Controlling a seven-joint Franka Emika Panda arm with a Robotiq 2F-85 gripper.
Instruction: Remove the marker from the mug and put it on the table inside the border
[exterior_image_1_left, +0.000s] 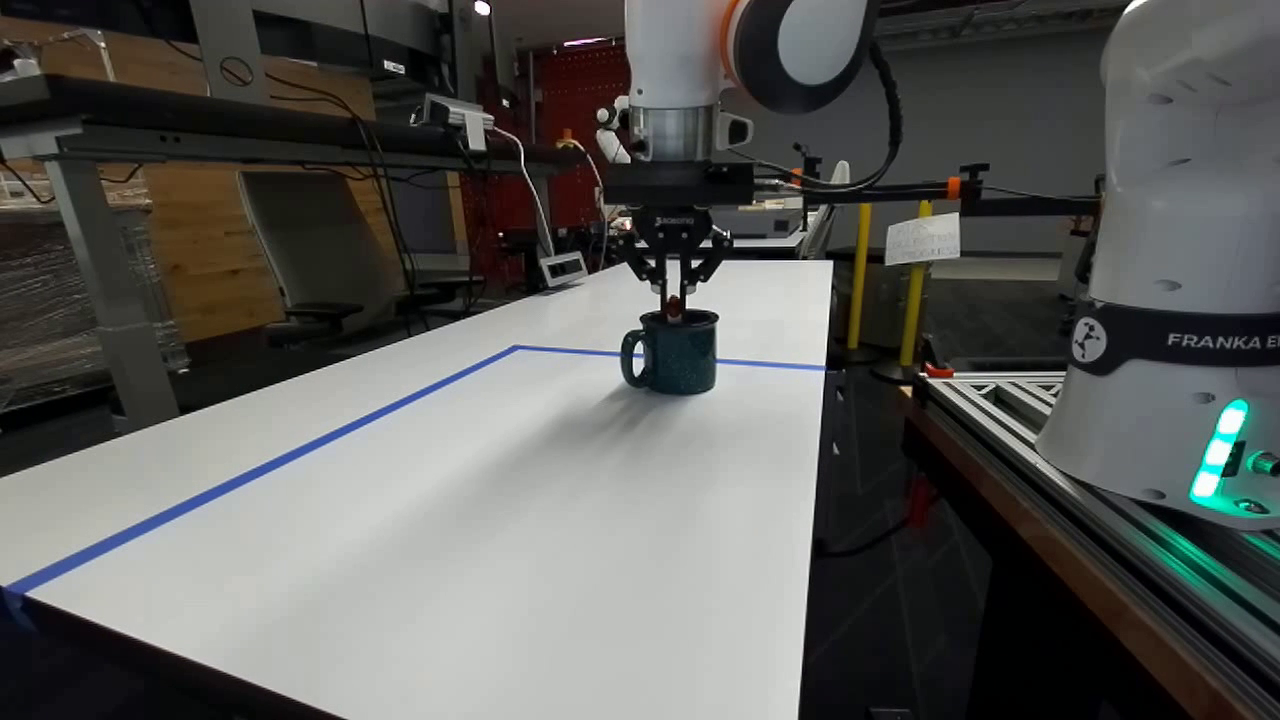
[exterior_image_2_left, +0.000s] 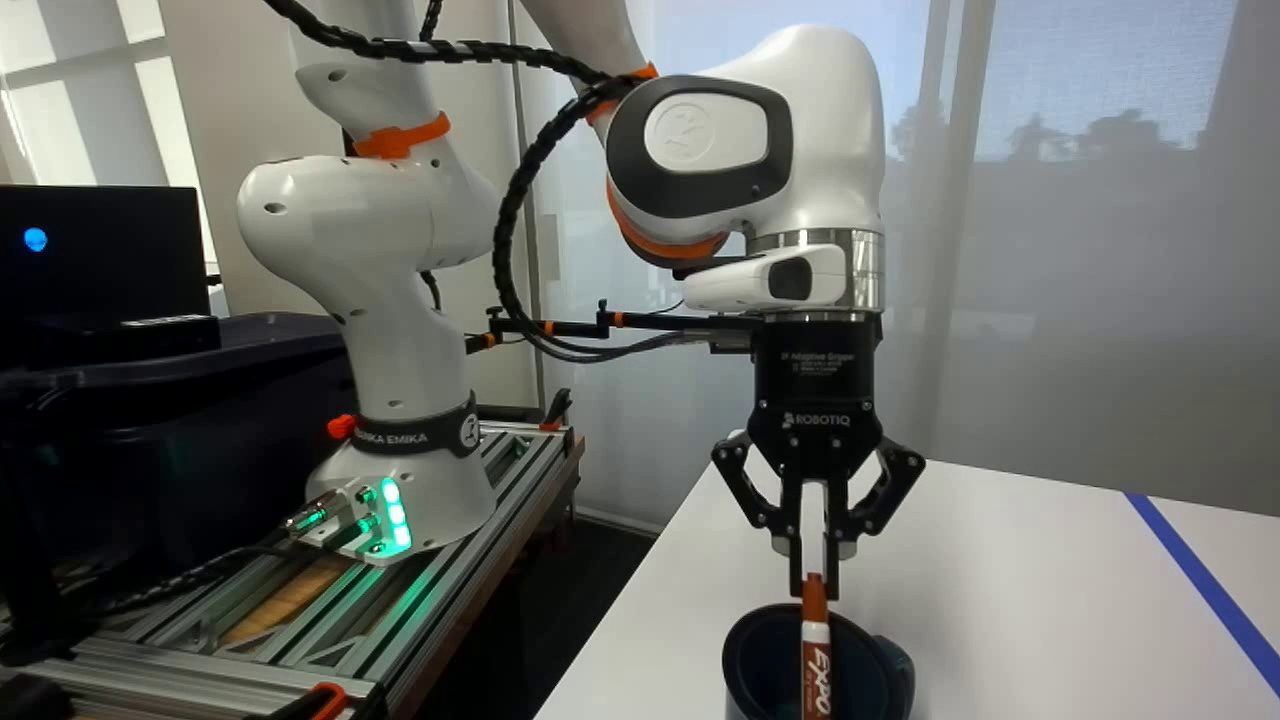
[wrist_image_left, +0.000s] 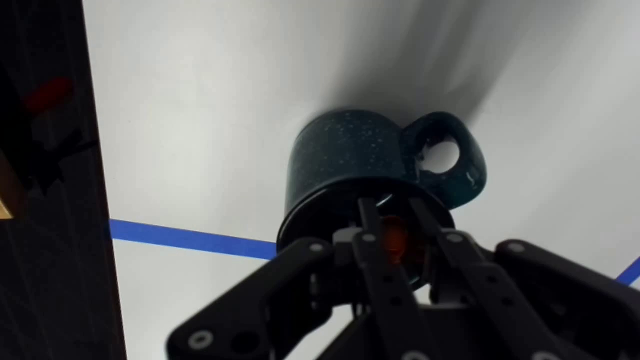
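Note:
The dark teal speckled mug (exterior_image_1_left: 682, 355) stands upright on the white table, just inside the blue tape border (exterior_image_1_left: 375, 415). Its handle points left in that exterior view; it also shows in the wrist view (wrist_image_left: 345, 142). The marker (exterior_image_2_left: 816, 655), orange-brown with a white band and EXPO lettering, stands nearly upright in the mug, its lower end hidden. My gripper (exterior_image_2_left: 815, 585) points down at a slight tilt over the mug's mouth, its narrow finger gap filled by the marker's capped top in both exterior views. In the wrist view the orange cap (wrist_image_left: 395, 237) sits between the fingers (wrist_image_left: 392, 210), partly covered by the left one.
The white table (exterior_image_1_left: 560, 560) ends at the robot-base side, with a dark gap before the metal base frame (exterior_image_1_left: 1040, 470). Blue tape (wrist_image_left: 192, 238) runs beside the mug in the wrist view. A raised desk (exterior_image_1_left: 250, 130) with cables stands behind the table.

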